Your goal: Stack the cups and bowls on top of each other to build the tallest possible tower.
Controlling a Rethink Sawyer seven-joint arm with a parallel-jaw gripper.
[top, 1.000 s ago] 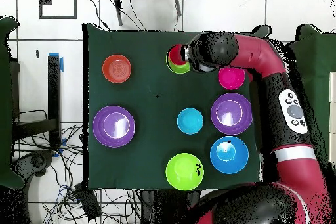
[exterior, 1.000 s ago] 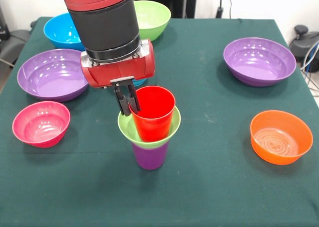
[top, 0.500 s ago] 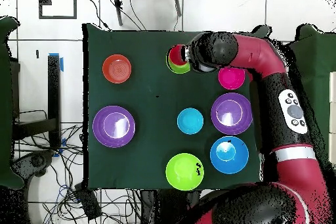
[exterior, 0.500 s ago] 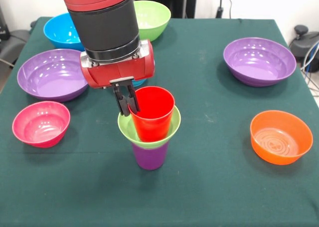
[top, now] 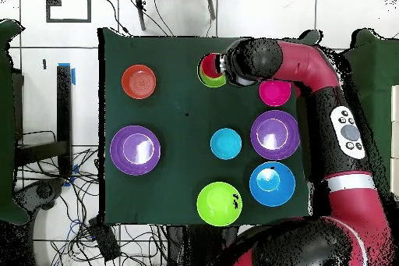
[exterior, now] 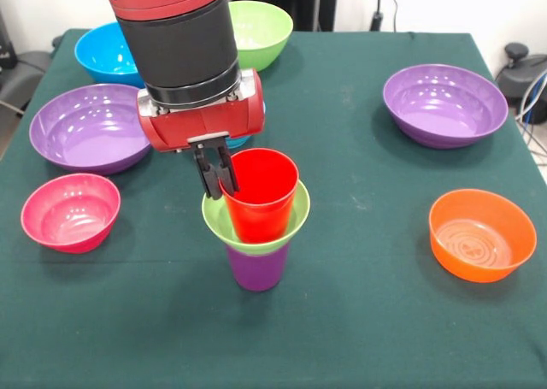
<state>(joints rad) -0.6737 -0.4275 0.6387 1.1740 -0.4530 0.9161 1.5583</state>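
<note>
front: across table (exterior: 359, 321), facing robot, close; overhead: straight down, far; shared: whole tabletop

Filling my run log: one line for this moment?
gripper: shut on red cup rim | tower: upright | pink bowl: loose

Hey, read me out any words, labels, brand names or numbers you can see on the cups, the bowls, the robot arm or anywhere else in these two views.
No readable text anywhere, in either view.
The red cup, purple cup and the bowls, such as the orange bowl: plain, no markings.
The arm: no legible lettering.
Grey panel on the arm in the overhead view: a few dark button-like marks, too small to read.
</note>
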